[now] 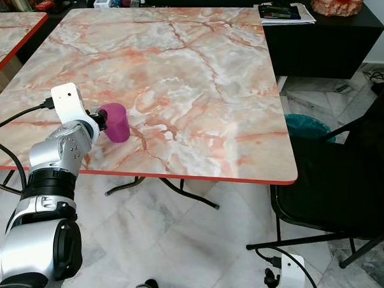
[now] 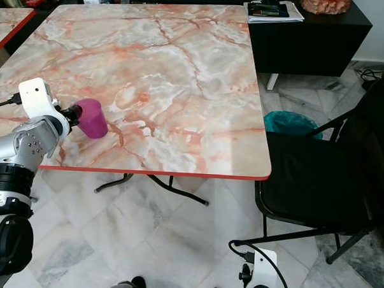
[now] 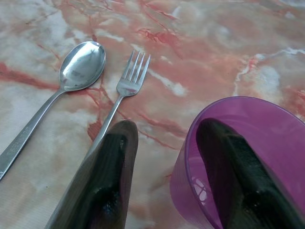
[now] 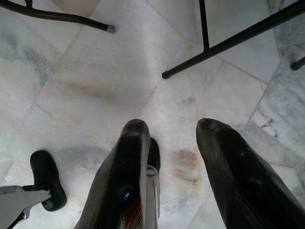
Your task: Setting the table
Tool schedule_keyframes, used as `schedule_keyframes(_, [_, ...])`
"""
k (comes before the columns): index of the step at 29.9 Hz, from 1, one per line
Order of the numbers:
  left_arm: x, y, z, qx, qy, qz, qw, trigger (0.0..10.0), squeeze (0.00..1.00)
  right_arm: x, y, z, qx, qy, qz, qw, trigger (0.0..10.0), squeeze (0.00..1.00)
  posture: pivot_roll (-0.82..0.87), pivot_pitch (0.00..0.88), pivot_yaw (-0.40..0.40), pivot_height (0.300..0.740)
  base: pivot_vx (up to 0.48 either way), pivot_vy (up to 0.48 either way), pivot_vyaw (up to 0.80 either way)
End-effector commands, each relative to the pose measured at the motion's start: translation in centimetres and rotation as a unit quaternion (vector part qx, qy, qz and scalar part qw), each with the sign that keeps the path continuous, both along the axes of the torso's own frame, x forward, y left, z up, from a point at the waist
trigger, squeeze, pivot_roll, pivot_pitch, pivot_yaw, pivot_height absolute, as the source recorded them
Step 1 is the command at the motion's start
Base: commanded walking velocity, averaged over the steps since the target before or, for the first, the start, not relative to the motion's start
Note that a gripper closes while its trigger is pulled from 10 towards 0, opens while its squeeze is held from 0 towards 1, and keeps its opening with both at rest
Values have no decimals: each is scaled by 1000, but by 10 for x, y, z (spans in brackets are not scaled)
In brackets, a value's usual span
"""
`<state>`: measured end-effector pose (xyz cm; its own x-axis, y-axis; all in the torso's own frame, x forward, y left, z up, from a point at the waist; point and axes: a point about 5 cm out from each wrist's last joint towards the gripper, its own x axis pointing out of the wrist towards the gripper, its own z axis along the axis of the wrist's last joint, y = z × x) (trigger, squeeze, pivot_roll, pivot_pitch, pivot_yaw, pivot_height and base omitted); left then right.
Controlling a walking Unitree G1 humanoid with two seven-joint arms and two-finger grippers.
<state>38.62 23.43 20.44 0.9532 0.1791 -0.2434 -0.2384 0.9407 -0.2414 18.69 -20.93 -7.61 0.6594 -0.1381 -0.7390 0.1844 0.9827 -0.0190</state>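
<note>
A purple plastic cup [image 1: 116, 123] stands near the front left edge of the pink marble table [image 1: 195, 74], upright at my left gripper [image 1: 102, 120]. In the left wrist view one black finger [image 3: 243, 181] reaches inside the cup [image 3: 271, 133]. The other finger [image 3: 107, 181] stays outside, with a gap to the cup's wall, so the gripper is open around the rim. A steel fork [image 3: 128, 81] and spoon [image 3: 81, 67] lie side by side on the table just beyond the fingers. My right gripper [image 4: 172, 125] hangs open above the floor.
A black chair [image 1: 343, 176] stands at the table's right side, with a teal bin [image 1: 307, 125] behind it. A black sideboard [image 1: 324, 41] with books [image 1: 284, 13] stands at the back right. A second marble table [image 1: 12, 28] is at the far left.
</note>
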Motion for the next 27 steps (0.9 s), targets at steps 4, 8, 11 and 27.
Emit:
schedule_keyframes(4, [-1, 5, 2, 9, -3, 11, 1000, 0, 0, -4, 2, -2, 2, 7, -3, 1000, 10000, 0, -50, 193, 59, 740, 0, 0, 0])
schedule_keyframes(8, [0, 5, 2, 9, -3, 11, 1000, 0, 0, -4, 2, -2, 2, 7, -3, 1000, 10000, 0, -50, 192, 59, 740, 0, 0, 0])
schedule_keyframes(11, [0, 5, 2, 8, -2, 10, 1000, 0, 0, -4, 2, -2, 2, 7, -4, 1000, 10000, 0, -50, 192, 59, 740, 0, 0, 0])
schedule_keyframes(27, [0, 3, 2, 2, -11, 11, 1000, 0, 0, -4, 2, -3, 1, 8, -4, 1000, 10000, 0, -51, 188, 58, 740, 0, 0, 0])
